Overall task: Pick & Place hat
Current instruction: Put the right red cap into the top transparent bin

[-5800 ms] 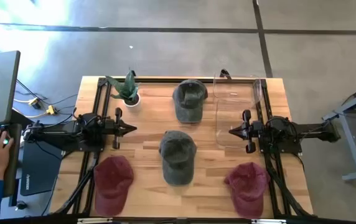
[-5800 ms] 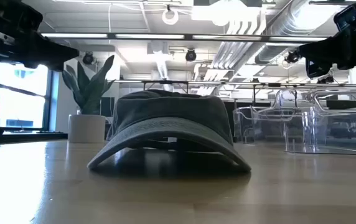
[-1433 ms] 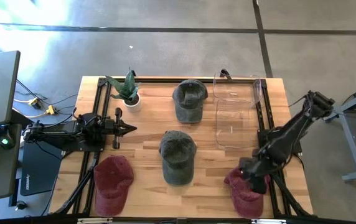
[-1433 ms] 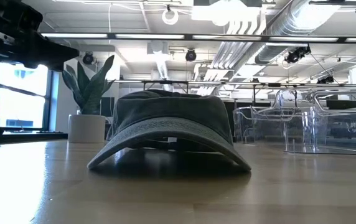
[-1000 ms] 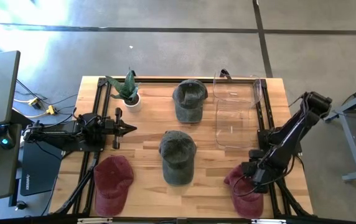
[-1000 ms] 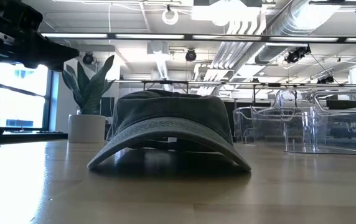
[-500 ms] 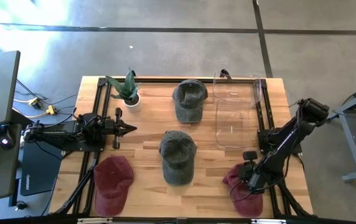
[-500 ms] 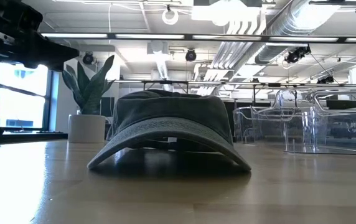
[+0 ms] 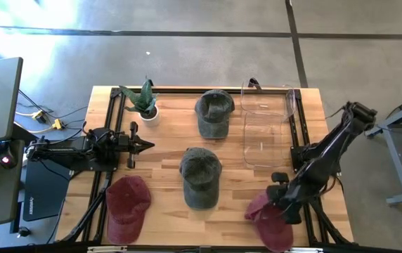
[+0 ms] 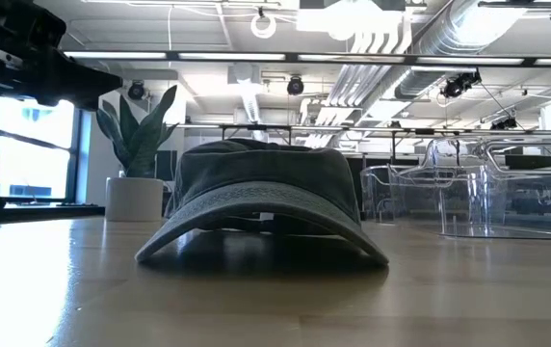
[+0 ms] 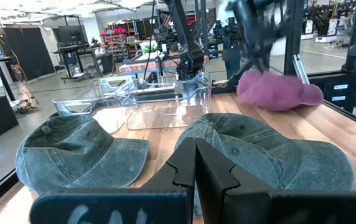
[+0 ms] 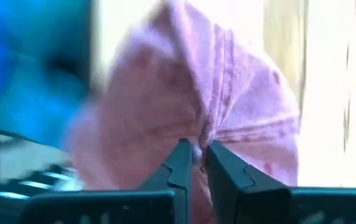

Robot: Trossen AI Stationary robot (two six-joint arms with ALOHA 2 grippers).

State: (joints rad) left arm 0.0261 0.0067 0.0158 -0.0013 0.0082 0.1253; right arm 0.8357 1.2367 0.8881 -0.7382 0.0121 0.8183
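Wood table point(image 9: 166, 211); right hand point(image 9: 280, 204) pinching red hat point(image 9: 268, 219); left hand point(image 9: 148, 145) pressed together.

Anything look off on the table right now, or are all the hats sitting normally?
One thing: the red hat near the table's front right edge is bunched and skewed, its fabric pinched in the right end effector. The other red hat and both green hats lie flat.

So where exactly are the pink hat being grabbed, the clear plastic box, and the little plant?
pink hat point(image 9: 266, 219): high view, on its crown.
clear plastic box point(image 9: 266, 144): high view, on its see-through floor.
little plant point(image 9: 143, 98): high view, on its green leaves.
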